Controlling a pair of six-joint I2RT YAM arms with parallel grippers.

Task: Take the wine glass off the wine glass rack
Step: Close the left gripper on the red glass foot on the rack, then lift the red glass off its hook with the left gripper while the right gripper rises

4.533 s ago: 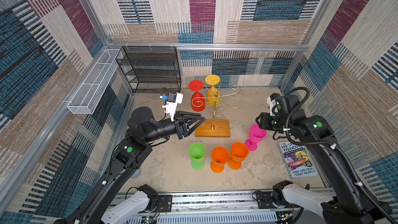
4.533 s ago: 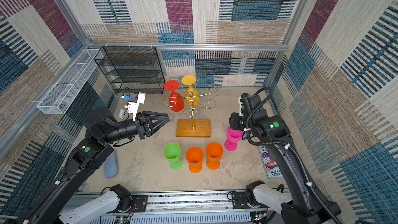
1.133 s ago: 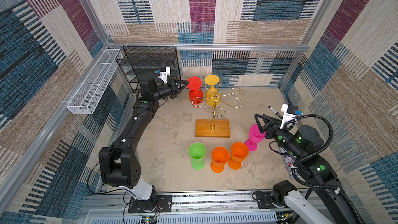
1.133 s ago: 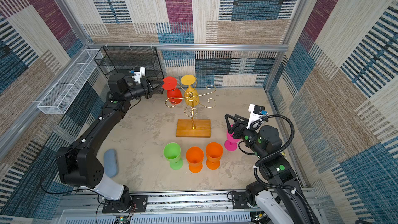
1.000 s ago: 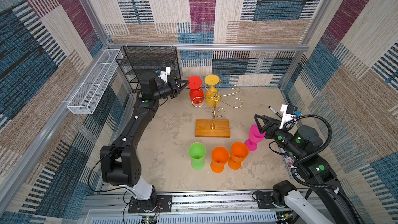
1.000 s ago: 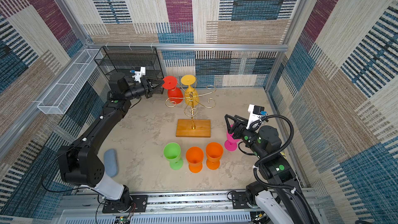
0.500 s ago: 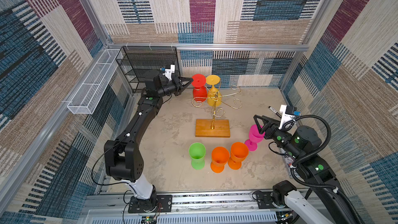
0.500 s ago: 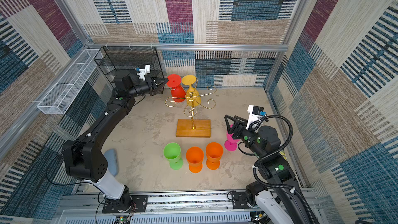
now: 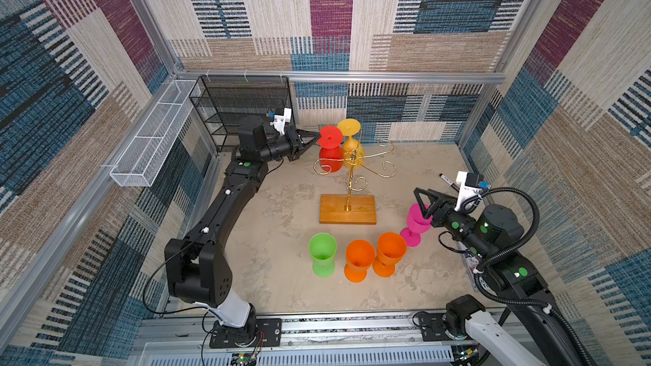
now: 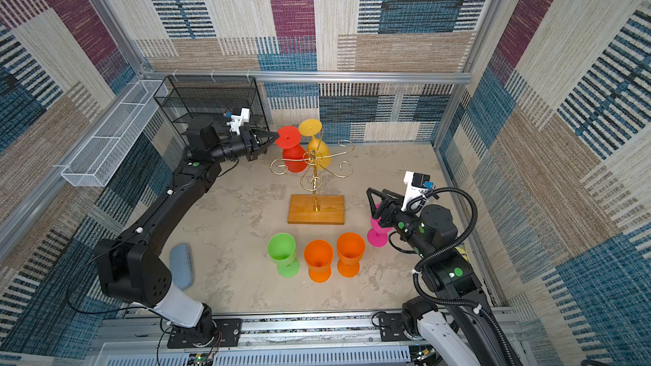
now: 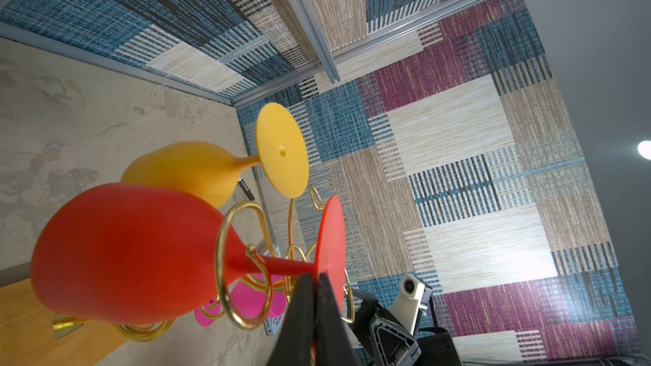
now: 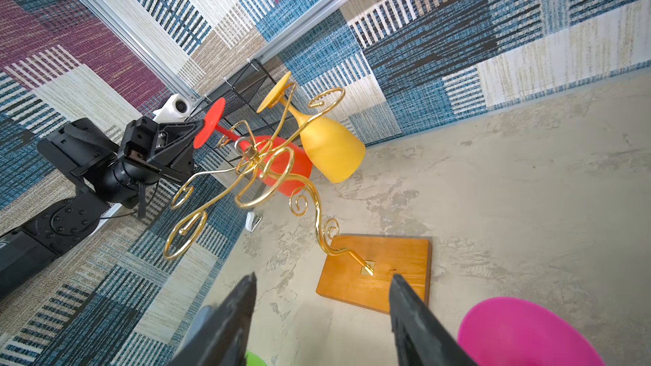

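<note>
A red wine glass (image 9: 331, 160) (image 10: 294, 160) (image 11: 123, 258) hangs bowl-down on the gold wire wine glass rack (image 9: 347, 210) (image 10: 316, 210) (image 12: 380, 276), tilted, its stem still inside a curled arm. My left gripper (image 9: 315, 134) (image 10: 274, 134) (image 11: 316, 276) is shut on the rim of its round foot. A yellow wine glass (image 9: 352, 146) (image 11: 190, 170) hangs beside it on the rack. My right gripper (image 9: 424, 193) (image 10: 377, 193) (image 12: 323, 278) stands open and holds nothing, just above a pink glass (image 9: 415, 221) (image 12: 521, 329) on the table.
In front of the rack stand a green glass (image 9: 322, 253) and two orange glasses (image 9: 359, 264) (image 9: 389, 253). A black mesh shelf (image 9: 243, 107) and a white wire basket (image 9: 155, 135) are at the back left. A blue cloth (image 10: 181, 265) lies near the left arm, a marker (image 9: 447, 181) at the right.
My left gripper has moved toward the back wall and a little lower, and closed on the red glass's foot. The right gripper has turned and opened wider, staying in nearly the same place.
</note>
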